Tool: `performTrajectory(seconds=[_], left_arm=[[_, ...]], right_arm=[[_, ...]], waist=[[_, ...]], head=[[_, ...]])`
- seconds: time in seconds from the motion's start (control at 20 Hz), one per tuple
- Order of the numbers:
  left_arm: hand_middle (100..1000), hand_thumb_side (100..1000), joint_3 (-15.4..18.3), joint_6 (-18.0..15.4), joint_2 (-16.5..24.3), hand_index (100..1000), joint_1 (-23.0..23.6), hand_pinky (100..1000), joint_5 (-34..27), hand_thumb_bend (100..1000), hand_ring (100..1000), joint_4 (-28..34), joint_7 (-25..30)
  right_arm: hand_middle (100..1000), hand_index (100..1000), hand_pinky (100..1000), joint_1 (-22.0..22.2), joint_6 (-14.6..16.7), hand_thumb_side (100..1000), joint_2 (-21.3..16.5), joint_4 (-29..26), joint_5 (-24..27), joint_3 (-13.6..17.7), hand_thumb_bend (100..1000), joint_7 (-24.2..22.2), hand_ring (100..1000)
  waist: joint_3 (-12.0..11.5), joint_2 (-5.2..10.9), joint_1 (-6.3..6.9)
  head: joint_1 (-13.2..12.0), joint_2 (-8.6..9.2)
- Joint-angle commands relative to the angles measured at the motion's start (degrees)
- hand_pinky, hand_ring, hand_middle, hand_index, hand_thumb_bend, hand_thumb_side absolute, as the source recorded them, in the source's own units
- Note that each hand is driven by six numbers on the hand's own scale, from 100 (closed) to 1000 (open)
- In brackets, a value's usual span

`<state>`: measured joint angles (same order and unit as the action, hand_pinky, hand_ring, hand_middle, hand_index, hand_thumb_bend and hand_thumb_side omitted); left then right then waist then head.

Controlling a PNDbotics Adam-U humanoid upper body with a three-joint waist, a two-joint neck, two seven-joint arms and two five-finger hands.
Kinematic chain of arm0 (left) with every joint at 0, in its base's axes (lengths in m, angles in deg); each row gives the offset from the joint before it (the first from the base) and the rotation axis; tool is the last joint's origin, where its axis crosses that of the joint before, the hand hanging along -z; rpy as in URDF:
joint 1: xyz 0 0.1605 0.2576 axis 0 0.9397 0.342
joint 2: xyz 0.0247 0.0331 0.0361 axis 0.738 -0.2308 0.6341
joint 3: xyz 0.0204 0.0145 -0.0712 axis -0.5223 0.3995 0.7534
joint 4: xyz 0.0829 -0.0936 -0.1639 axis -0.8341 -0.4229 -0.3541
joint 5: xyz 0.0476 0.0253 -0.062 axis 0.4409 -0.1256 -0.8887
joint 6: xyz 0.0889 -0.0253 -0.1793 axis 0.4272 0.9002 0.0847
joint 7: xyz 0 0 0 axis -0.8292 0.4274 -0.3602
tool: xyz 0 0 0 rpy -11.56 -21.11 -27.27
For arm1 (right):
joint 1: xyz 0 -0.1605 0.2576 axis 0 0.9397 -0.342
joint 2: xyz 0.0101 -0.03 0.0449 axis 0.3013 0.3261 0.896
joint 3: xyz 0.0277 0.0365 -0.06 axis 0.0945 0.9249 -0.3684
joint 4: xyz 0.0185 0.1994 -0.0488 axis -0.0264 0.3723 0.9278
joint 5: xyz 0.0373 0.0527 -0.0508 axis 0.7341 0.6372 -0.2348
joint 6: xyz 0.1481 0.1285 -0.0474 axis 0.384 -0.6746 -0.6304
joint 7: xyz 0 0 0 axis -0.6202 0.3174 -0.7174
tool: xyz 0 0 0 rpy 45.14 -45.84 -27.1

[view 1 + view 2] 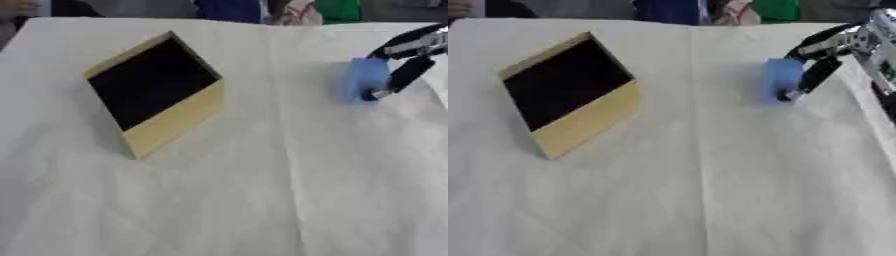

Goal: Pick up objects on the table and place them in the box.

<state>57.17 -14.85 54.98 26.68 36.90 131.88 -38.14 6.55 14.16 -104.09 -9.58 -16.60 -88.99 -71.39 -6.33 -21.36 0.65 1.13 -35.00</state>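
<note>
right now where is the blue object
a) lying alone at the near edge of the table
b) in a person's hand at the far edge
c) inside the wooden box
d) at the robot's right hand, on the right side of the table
d: the blue object sits on the white table with the right hand against it, its fingers down the object's right side, well apart from the wooden box.

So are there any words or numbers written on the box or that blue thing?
None can be read.
Box: plain tan walls, dark inside, no writing showing.
Blue thing, at the right hand: plain blue, no label visible.
White table cover: blank.
</note>
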Motion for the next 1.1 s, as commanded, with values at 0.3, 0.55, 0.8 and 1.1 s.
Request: performTrajectory(seconds=[0.3, 0.55, 0.8, 1.1], left_arm=[[627, 878, 0.6, 0.0, 1.0, 870, -0.8, 673, 0.3, 100, 607, 0.9, 0.3], [627, 876, 0.7, 0.1, 1.1, 869, -0.8, 673, 0.3, 100, 608, 0.9, 0.3], [628, 875, 0.7, 0.1, 1.4, 869, -0.8, 673, 0.2, 100, 609, 0.9, 0.2], [629, 874, 0.6, 0.1, 1.6, 868, -1.0, 673, -0.1, 100, 611, 0.9, 0.1]], right_arm=[[778, 827, 918, -1.4, -2.2, 553, -1.1, -1.9, 0.8, 1.3, 211, 3.9, 919], [776, 827, 921, -1.6, -3.0, 559, -1.7, -3.6, 1.7, 1.7, 173, 4.3, 918], [773, 831, 918, -2.3, -4.0, 555, -2.1, -6.8, 3.0, 2.5, 124, 4.4, 913], [773, 834, 913, -4.7, -4.9, 521, -0.8, -11.4, 4.8, 2.1, 110, 3.5, 909]], waist=[[0.0, 1.30, 0.15], [0.1, 1.78, -0.01], [0.2, 2.55, -0.27], [0.3, 3.56, -0.58]], head=[[0.0, 0.29], [-0.2, 0.21], [-0.3, 0.11], [-0.1, -0.18]])
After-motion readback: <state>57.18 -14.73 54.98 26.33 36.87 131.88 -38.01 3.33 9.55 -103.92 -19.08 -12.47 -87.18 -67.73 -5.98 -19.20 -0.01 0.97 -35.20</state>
